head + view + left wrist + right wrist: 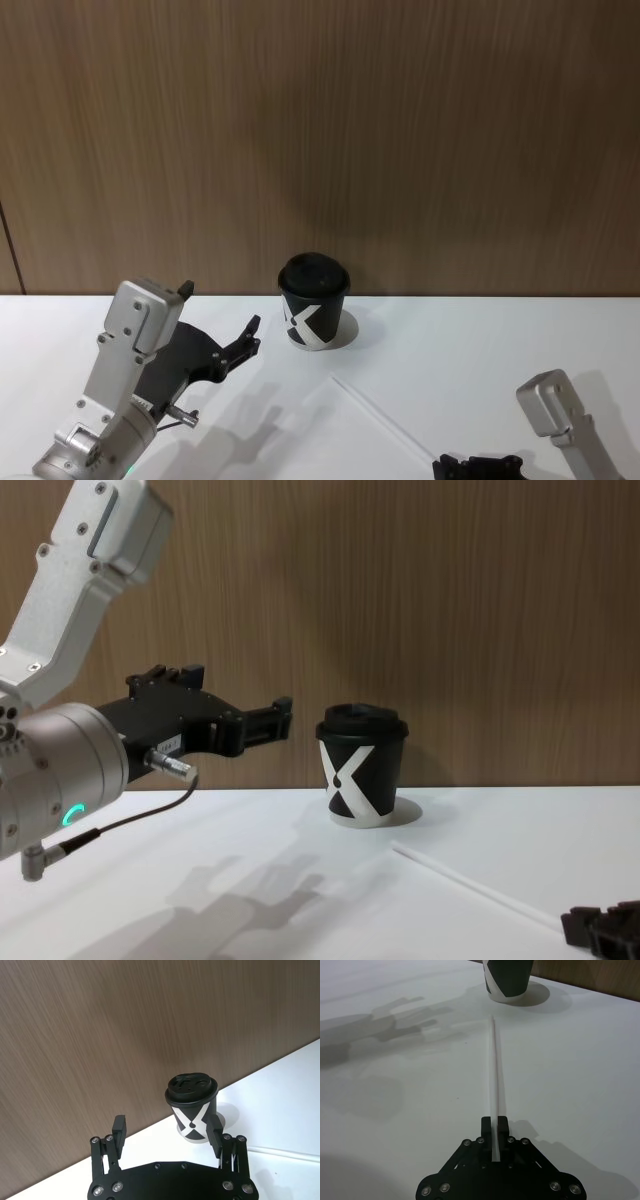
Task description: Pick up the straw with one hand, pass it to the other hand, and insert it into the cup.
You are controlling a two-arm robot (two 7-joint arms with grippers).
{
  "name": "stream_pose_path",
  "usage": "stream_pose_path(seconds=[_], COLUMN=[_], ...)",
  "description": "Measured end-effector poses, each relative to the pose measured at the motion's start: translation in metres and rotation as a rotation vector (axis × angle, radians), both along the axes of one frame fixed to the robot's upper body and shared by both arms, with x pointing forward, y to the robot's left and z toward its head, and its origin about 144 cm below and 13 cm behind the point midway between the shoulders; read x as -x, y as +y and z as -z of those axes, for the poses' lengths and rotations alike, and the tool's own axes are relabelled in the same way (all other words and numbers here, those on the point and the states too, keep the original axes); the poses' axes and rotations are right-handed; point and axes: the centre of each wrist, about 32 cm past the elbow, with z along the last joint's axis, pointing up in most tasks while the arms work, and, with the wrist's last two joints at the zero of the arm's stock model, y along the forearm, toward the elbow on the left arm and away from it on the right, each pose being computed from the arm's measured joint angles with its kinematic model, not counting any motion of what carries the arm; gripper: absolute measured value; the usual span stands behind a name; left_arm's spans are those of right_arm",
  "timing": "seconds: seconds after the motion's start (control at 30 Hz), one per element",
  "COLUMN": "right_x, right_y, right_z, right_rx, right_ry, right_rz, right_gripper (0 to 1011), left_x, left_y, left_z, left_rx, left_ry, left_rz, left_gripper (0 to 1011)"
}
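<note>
The black cup (314,300) with a white X pattern and black lid stands at the back of the white table, also seen as the cup (193,1110), the cup (507,977) and the cup (361,765). The thin white straw (385,420) lies low along the table, its far end pointing toward the cup. My right gripper (494,1121) is shut on the near end of the straw (494,1075), low at the front right. It shows too as the right gripper (445,465) and the right gripper (590,925). My left gripper (222,312) hovers open and empty, left of the cup.
A brown wood-grain wall (320,140) rises right behind the cup. The white table (500,350) stretches bare to the cup's right. In the chest view the left gripper (270,720) hangs at about lid height, well above the straw (480,885).
</note>
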Motion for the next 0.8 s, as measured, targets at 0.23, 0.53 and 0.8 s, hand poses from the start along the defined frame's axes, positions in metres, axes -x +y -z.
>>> stream_pose_path(seconds=[0.23,0.53,0.8], right_x=[0.001,0.003,0.005], right_y=[-0.002,-0.011,-0.021], right_z=[0.002,0.0,-0.011], right_rx=[-0.004,-0.016,-0.042], right_ry=[-0.009,-0.052,-0.13], right_rz=[0.0,-0.01,-0.037], right_gripper=[50,7,7], left_x=[0.0,0.0,0.0], left_y=[0.0,0.0,0.0], left_z=[0.0,0.0,0.0], left_rx=[0.0,0.0,0.0], left_ry=[0.0,0.0,0.0], left_rz=[0.0,0.0,0.0], left_gripper=[1003,1003,1003])
